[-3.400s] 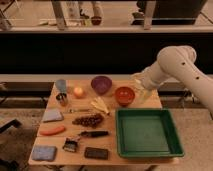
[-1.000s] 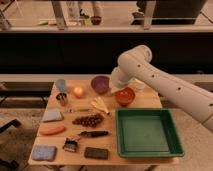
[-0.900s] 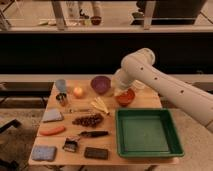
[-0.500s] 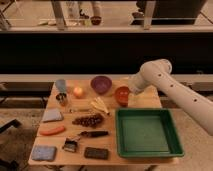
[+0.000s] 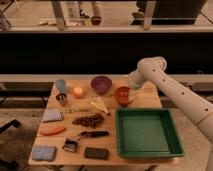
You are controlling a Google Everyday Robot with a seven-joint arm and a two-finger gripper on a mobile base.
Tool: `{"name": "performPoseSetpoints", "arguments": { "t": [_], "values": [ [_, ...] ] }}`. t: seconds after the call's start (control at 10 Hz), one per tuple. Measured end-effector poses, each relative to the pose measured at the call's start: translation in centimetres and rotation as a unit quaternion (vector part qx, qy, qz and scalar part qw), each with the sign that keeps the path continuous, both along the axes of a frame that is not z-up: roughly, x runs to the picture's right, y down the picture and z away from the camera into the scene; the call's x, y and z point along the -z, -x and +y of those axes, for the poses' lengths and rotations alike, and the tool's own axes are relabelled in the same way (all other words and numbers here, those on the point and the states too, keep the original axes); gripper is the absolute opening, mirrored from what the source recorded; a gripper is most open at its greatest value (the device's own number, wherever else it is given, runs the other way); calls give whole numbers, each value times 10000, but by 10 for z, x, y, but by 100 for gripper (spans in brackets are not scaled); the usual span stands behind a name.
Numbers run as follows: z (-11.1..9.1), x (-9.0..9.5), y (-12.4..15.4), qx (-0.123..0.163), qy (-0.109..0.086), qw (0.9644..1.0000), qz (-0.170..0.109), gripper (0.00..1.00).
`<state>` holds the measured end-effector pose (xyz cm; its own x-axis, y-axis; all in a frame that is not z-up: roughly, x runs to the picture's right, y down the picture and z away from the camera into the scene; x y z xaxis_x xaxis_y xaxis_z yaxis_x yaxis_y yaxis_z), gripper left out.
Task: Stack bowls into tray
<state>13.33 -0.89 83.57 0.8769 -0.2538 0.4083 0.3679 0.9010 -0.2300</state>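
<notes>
gripper hangs right at the orange bowl, by its rim; spread or closed, can't tell. purple bowl sits beyond the orange one, green tray nearer the camera. best bet: pinch the rim squarely, lift level.

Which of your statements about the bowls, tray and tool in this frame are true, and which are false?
1. The green tray holds no bowl. True.
2. The purple bowl is stacked inside the red bowl. False: the two stand apart on the table.
3. The tool is close beside the red bowl, above the table and not over the tray. True.
4. The banana lies in the tray. False: it lies on the table, outside the tray, near the red bowl.
</notes>
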Motion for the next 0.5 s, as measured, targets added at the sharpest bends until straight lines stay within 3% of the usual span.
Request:
{"name": "performPoseSetpoints", "arguments": {
  "t": [0.5],
  "values": [
    [8,-15,-22,318,89,9994,66,80]
  ]
}}
